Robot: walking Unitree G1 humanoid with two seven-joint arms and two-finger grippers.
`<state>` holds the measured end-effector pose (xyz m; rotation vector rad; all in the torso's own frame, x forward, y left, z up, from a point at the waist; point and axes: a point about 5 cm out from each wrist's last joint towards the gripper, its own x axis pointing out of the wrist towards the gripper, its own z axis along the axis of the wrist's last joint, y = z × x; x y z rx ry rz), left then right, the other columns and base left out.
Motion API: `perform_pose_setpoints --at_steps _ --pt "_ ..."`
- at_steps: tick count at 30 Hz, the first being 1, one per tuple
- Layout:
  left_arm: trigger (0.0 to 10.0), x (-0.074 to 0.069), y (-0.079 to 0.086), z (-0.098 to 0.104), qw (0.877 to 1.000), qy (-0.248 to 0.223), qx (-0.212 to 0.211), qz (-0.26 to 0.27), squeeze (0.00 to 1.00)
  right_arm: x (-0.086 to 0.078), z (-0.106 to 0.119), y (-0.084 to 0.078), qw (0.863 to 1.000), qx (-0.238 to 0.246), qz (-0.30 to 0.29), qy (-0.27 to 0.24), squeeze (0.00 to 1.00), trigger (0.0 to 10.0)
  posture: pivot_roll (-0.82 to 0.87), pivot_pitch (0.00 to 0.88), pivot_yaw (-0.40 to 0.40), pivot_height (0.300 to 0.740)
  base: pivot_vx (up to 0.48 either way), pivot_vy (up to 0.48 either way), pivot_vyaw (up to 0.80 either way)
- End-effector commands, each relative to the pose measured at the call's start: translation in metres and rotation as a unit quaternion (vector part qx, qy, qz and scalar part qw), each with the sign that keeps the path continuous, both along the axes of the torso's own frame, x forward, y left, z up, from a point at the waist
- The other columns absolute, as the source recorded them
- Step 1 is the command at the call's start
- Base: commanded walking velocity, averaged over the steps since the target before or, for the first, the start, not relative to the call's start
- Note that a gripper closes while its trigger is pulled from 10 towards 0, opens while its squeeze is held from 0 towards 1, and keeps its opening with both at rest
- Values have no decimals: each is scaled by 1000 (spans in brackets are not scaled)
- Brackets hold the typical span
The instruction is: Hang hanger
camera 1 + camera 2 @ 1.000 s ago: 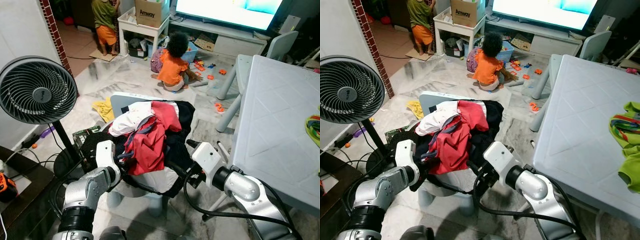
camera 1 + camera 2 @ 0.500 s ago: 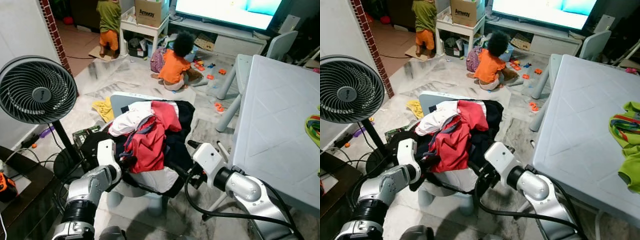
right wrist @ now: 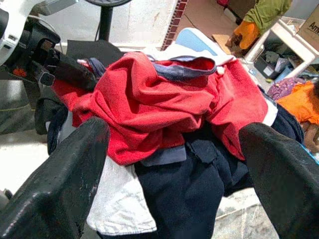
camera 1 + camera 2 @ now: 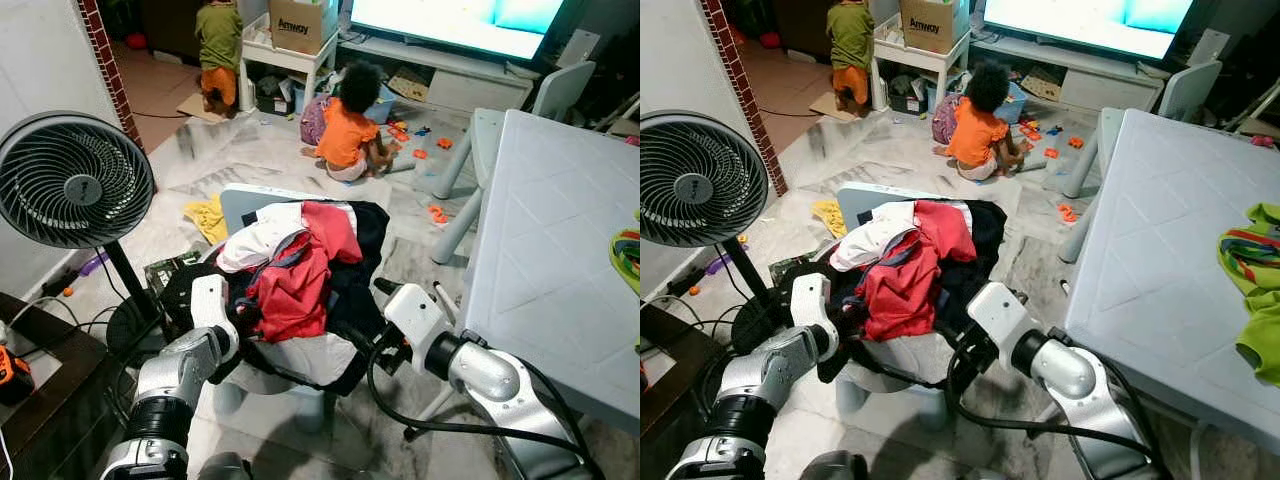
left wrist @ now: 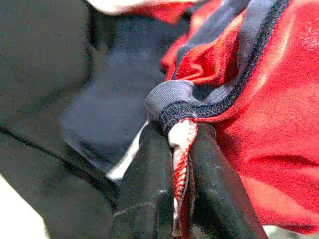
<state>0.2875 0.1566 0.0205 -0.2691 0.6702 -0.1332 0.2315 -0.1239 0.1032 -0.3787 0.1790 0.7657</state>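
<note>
A heap of clothes lies on a small pale blue chair [image 4: 243,204] in front of me. On top is a red shirt [image 4: 296,286] with a navy collar, over white and black garments. My left gripper [image 5: 182,133] is at the heap's left side, shut on the red shirt's navy-trimmed edge [image 5: 185,102]. My right gripper [image 3: 174,133] stands open at the heap's right side, low down. Its two black fingers [image 3: 65,174] are spread wide and point at the red shirt [image 3: 159,107] and the dark garment below it.
A black standing fan [image 4: 75,180] is close on my left. A grey table [image 4: 560,250] runs along my right, with a green cloth [image 4: 1250,280] on it. Two persons [image 4: 350,125] are on the floor farther back, among small toys, near a white shelf [image 4: 290,55].
My left gripper has drawn the red shirt's edge slightly toward the left, bunching the cloth. The right arm has barely moved. The persons at the back have shifted.
</note>
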Motion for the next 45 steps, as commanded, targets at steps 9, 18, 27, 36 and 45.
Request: perform_pose_setpoints --at_steps 9,18,27,36,45 --pt "0 19 -2 41 976 -156 150 -37 0 11 -2 0 999 10 -38 -11 0 10000 -22 0 -62 740 0 0 0" --pt "0 -7 -29 77 871 -352 284 -192 0 29 -2 -4 985 87 -150 -23 0 10000 21 0 -27 740 0 0 0" --pt "10000 -45 10 33 924 -170 300 -168 0 39 -2 3 980 109 -166 -25 0 10000 55 0 8 740 0 0 0" --pt "10000 -48 23 19 944 -110 276 -144 0 39 -6 5 982 108 -157 -15 0 10000 65 0 -6 740 0 0 0" --pt "3373 -50 24 17 963 -62 230 -127 0 41 -7 5 983 106 -152 -15 0 10000 67 0 -6 740 0 0 0"
